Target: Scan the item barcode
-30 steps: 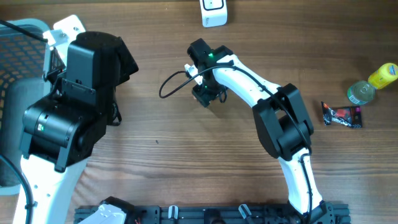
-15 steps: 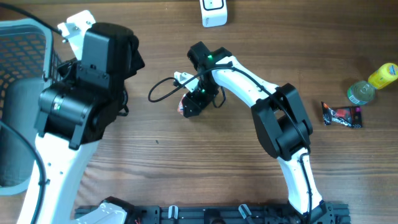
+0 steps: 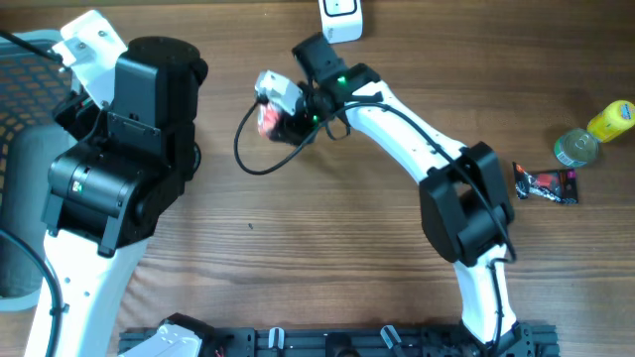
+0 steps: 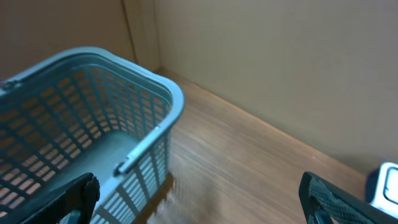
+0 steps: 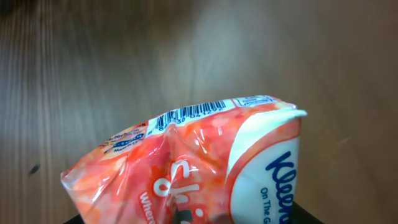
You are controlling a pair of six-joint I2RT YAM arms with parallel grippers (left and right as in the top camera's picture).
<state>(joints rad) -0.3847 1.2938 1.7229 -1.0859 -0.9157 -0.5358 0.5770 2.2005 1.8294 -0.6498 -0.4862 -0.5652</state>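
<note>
Seen from overhead, the right gripper (image 3: 286,114) is clenched on the orange-and-white tissue packet (image 3: 268,117), which sticks out past its fingertips, while a white box (image 3: 340,20) sits near the wrist behind it. In the left wrist view, the left gripper (image 4: 199,186) stands spread wide with nothing between its fingers, and a blue basket (image 4: 155,84) lies ahead of it, off to one side. In the right wrist view, the packet fills the space just ahead of the gripper, its barcode (image 5: 186,113) running along the far upper edge, away from the camera.

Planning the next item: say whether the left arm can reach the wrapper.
Probably not: the wrapper lies far right, beyond the right arm spanning the middle; the left arm is by the basket.
</note>
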